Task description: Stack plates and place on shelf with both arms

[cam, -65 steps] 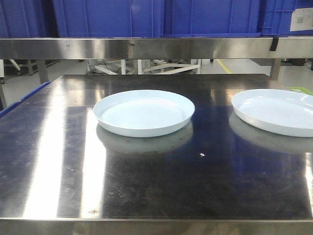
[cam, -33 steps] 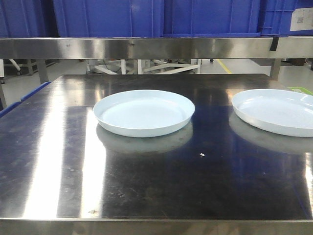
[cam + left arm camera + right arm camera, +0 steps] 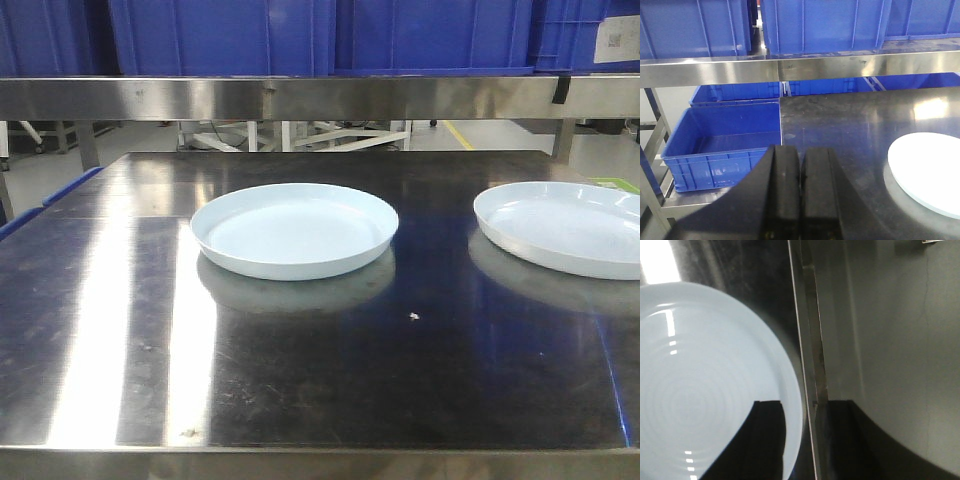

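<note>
The left hand (image 3: 800, 197) is pressed shut on nothing, with the left plate (image 3: 927, 170) lying on the table (image 3: 840, 120) ahead to its right. The right hand (image 3: 802, 440) is about half open and empty, straddling the rim of the right plate (image 3: 705, 380), apparently ready to pinch it for stacking. The shelf (image 3: 790, 67) runs ahead of the left hand.

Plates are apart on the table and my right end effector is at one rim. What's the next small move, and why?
I'd probably close the right end effector on the right plate: its open fingers straddle the rim, one over the plate, one beyond the table edge, though their height is unclear. The left end effector is shut, short of the left plate.
</note>
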Motion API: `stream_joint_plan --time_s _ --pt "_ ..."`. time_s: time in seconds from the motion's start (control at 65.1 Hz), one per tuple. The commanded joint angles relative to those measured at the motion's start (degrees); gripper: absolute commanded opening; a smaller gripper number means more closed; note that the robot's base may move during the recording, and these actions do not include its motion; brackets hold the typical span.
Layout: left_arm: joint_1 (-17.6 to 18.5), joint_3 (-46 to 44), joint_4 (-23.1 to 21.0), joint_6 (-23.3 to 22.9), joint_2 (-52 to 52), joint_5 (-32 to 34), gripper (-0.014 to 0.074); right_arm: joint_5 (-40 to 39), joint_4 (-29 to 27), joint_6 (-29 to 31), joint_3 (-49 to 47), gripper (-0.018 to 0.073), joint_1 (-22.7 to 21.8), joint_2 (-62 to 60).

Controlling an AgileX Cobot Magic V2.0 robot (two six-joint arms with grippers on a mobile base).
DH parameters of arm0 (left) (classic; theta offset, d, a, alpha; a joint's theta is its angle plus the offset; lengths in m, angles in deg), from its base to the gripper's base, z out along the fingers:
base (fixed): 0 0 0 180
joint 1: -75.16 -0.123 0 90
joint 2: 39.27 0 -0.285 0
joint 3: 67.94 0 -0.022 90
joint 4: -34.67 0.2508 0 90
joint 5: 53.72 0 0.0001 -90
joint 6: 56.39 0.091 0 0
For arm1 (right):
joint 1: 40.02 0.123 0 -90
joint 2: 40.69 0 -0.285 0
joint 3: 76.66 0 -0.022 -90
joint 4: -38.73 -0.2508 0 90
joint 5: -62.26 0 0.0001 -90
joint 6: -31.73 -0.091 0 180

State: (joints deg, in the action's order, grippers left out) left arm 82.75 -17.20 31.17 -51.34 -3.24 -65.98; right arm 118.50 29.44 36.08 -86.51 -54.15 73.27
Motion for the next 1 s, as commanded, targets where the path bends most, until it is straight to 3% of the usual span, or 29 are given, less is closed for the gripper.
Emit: stream_joint_plan --time_s 0.0,0.983 --pt "-0.13 -1.61 -0.08 -0.42 0.26 4.29 0.0082 0.47 -0.54 0.72 -4.11 0.0373 -0.40 -0.34" --pt "-0.13 -1.61 -0.08 -0.42 0.26 4.39 0.0082 0.67 -0.66 3.13 -2.62 0.0373 1.06 4.60"
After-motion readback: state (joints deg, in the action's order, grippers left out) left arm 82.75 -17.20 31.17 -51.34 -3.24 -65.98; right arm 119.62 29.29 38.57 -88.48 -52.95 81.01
